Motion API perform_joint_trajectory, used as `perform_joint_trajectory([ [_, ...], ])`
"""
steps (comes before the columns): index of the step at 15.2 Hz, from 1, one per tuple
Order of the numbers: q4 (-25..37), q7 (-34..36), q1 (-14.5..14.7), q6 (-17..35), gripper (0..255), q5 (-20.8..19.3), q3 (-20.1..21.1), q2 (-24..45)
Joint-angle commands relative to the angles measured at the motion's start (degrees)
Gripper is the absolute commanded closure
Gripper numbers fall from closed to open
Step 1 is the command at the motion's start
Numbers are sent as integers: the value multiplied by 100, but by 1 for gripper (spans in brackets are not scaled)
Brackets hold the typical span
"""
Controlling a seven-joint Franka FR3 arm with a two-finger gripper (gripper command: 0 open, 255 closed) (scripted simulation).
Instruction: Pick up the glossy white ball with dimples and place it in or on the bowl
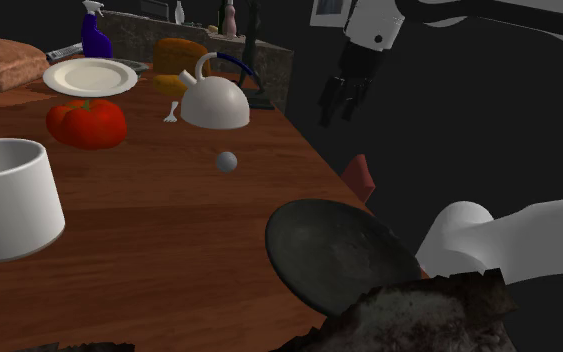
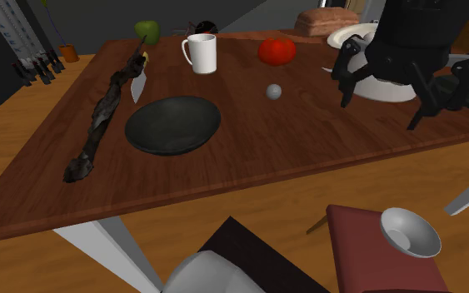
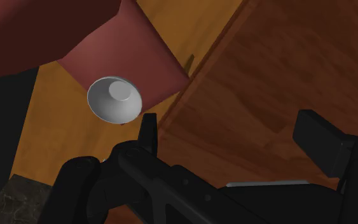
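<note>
Wooden table [image 1: 169,250] in a dim room, set with kitchen things. Near its middle we see the ball [image 1: 227,161], small, round and pale grey, resting alone on bare wood. Its dimples are too small for us to make out. In the shoulder view it lies between a white kettle [image 1: 214,103] farther back and the bowl [image 1: 337,250] nearer the camera, and it touches neither. The bowl is dark, wide and shallow. In the second exterior view the ball sits to the right of the bowl, with a white mug [image 2: 201,54] beyond them.

The gripper [image 1: 339,115] hangs in the air over the table's edge, well apart from the ball. Its fingers [image 3: 147,130] stand apart with nothing between them. Past them, in the wrist view, we see the table's edge and the floor below, where a small grey dish [image 3: 114,100] rests on a red-brown seat [image 3: 123,57].

We judge the ball to be light, hard and slick, and ready to roll at the least nudge. The best hold looks to be from straight above, with one finger on each side of its widest part. A grip set higher or lower could squeeze it out. The bowl is broad, so a low release near its middle should keep the ball inside.
</note>
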Motion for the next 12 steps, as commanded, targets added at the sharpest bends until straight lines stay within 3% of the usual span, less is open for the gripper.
perform_joint_trajectory([
  [1,0,0,0,0,0,0,0,0],
  [12,719,1147,300,589,0,405,1330,1239],
])
